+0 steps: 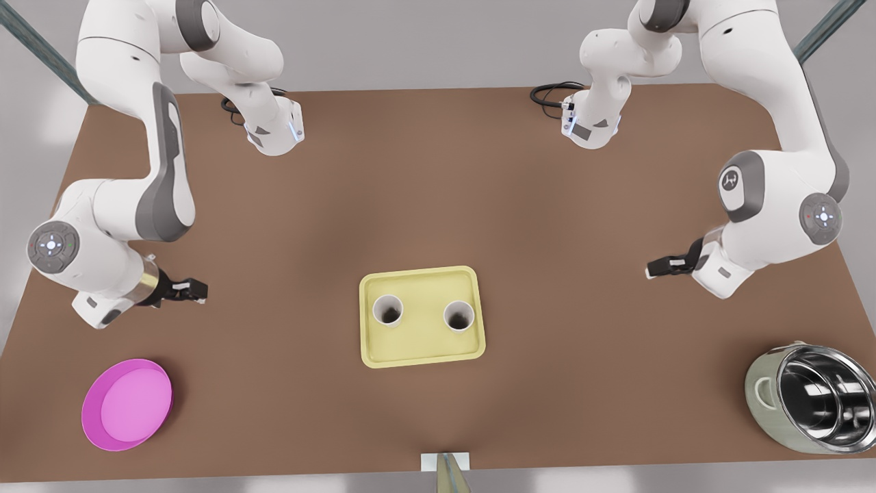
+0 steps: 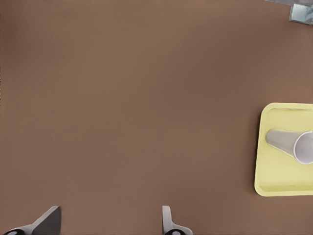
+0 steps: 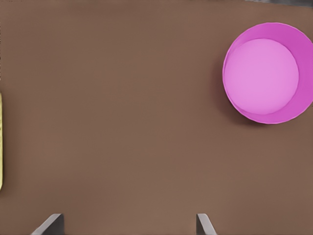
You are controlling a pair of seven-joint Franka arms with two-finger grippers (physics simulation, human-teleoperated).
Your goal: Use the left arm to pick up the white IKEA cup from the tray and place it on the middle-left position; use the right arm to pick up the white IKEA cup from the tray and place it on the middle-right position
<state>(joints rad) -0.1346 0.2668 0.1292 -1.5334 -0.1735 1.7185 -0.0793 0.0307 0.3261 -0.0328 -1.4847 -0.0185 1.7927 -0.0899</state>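
Observation:
Two white IKEA cups (image 1: 388, 310) (image 1: 458, 315) stand upright side by side on the pale yellow tray (image 1: 423, 344) at the table's front centre. My right gripper (image 1: 198, 291), on the arm with the brass wrist band, hovers open over bare tabletop well to the front view's left of the tray. In the left wrist view the left gripper (image 2: 108, 227) has nothing between its fingers, and one cup (image 2: 288, 143) on the tray (image 2: 279, 176) lies farther off. My left gripper (image 1: 653, 268) (image 3: 127, 226) hangs open over bare table to the front view's right of the tray.
A round pink dish (image 1: 127, 404) (image 3: 266, 73) sits near the front-left corner. A steel pot (image 1: 811, 397) stands upright near the front-right corner. Both arm bases and black cables stand at the far edge. Brown tabletop stretches on both sides of the tray.

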